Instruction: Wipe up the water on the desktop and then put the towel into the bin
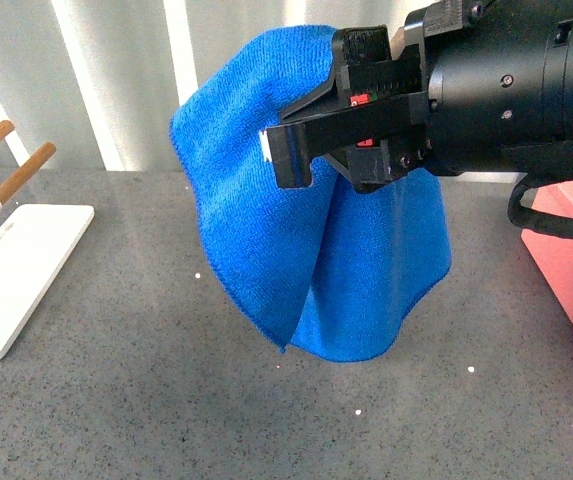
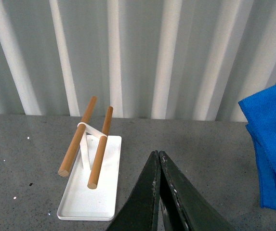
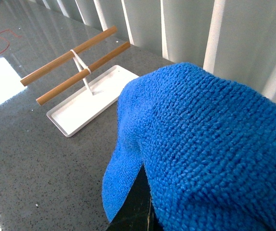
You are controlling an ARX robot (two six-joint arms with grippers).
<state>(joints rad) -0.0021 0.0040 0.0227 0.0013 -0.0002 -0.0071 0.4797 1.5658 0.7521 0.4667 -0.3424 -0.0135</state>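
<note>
The right claw (image 1: 316, 110) clamps the bright blue fuzzy microfibre towel (image 1: 256, 250) above the dark grey speckled surface (image 1: 116, 400), near the salmon-pink rectangular plastic bin (image 1: 571, 270), its inside hidden. The left claw (image 2: 158, 156) is pressed together.

The room's light is bright, cool and even, coming softly from above but with harsh glare off the polished stone. The towel (image 1: 256, 240) throws only a faint, blurry-edged shadow on the desktop (image 1: 136, 400), where a few pinprick glints sparkle. In the right wrist view the polished stone carries blown-out white patches at one side (pure glare, no detail). The right gripper (image 1: 316, 100), close to the front lens, shows as near-solid black. The towel's weave looks crisp up close.
</note>
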